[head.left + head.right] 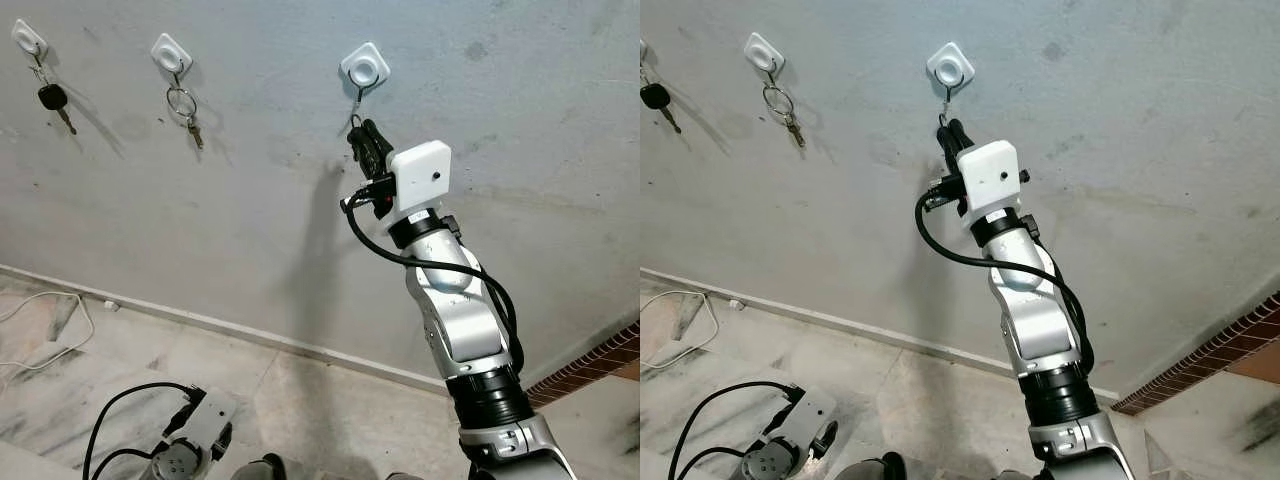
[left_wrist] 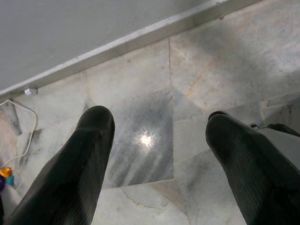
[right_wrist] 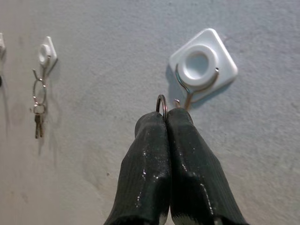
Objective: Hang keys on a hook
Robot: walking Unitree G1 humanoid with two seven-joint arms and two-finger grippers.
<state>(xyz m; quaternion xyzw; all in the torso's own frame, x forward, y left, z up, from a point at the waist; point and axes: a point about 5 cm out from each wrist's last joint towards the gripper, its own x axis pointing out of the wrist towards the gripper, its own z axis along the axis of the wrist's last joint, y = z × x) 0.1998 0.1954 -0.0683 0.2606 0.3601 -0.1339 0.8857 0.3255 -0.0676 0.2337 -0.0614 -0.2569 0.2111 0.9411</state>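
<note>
My right gripper point(image 3: 165, 115) is raised to the grey wall and shut on a metal key ring point(image 3: 161, 102), whose loop pokes out above the fingertips. The ring sits just beside the wire tip of the white square hook point(image 3: 202, 65), a little below the hook's plate point(image 1: 364, 67). The keys on the ring are hidden behind my fingers. My left gripper point(image 2: 154, 126) hangs low over the marble floor, open with nothing between its fingers.
Two more white hooks are on the wall to the left: one point(image 1: 171, 50) carries a ring with small keys point(image 1: 190, 118), the far one point(image 1: 29, 38) a black-headed key point(image 1: 53, 98). A white cable point(image 1: 45, 340) lies on the floor; brick edging point(image 1: 590, 365) at right.
</note>
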